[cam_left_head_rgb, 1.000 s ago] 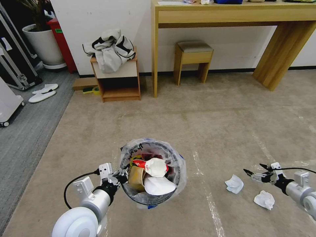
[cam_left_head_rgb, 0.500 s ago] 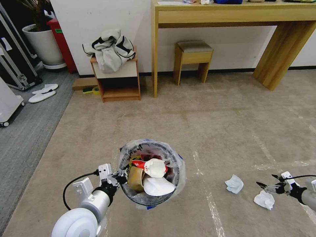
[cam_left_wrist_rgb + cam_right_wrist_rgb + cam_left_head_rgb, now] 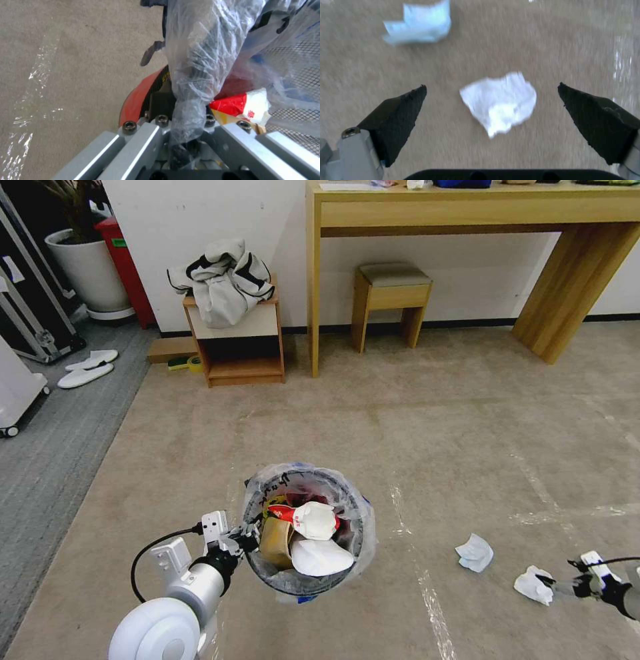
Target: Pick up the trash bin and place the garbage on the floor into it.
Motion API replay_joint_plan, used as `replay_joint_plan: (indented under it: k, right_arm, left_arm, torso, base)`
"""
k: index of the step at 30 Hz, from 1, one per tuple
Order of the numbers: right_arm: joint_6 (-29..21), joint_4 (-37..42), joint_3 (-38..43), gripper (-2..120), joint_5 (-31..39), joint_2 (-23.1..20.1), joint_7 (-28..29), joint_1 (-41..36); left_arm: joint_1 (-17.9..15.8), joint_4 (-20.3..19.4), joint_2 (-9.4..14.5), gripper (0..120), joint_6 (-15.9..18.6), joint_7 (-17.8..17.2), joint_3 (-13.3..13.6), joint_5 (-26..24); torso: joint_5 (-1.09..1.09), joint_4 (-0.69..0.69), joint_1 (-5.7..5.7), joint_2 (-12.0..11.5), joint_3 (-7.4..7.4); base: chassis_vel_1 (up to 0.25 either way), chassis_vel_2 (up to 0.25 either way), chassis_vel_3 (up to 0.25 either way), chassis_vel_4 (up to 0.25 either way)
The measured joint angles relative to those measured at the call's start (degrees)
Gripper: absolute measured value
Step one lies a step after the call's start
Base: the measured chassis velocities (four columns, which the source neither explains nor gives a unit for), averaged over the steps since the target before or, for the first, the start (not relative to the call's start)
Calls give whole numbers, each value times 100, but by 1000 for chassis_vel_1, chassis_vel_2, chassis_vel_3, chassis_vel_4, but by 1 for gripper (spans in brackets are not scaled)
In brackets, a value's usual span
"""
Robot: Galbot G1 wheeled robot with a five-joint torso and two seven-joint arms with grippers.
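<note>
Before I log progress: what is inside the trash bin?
The trash bin, held at its rim by the left gripper, contains a red-and-white wrapper, a brown paper bag and a flat white piece. Anything beneath is covered.

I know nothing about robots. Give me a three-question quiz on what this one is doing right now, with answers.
1. True or false: the right end effector is open, with a tissue between its fingers.
2. How many tissues lie on the carpet? A) one B) two C) four
3. Fill in: the left end effector grips the rim of the ____.

Key: 1 true. 2 B: the second tissue lies nearer the trash bin. 3 trash bin.
</note>
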Motion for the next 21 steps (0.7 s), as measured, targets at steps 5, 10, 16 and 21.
replay_joint_plan:
  k: [5,10,16,21]
  right_arm:
    - [39,-342,-114,100,-78,84,-4,170]
    - [133,-827,-303,100,-211,256,-10,581]
    - [255,-1279,-551,100,-237,383,15,1057]
    - [297,-1676,-768,100,-237,495,96,1494]
  left_arm:
    - [-11,21,2,1,0,4,32,-2]
    - [-17,54,10,1,0,4,63,-2]
    - [-15,96,19,1,-7,12,73,6]
    - [-22,130,-31,1,-15,16,106,37]
  torso:
    - [0,1,0,0,0]
    - [0,1,0,0,0]
    - [0,0,0,0,0]
    - [0,4,0,0,0]
  base:
    - [0,0,0,0]
    - [0,0,0,0]
    - [0,0,0,0]
    - [0,0,0,0]
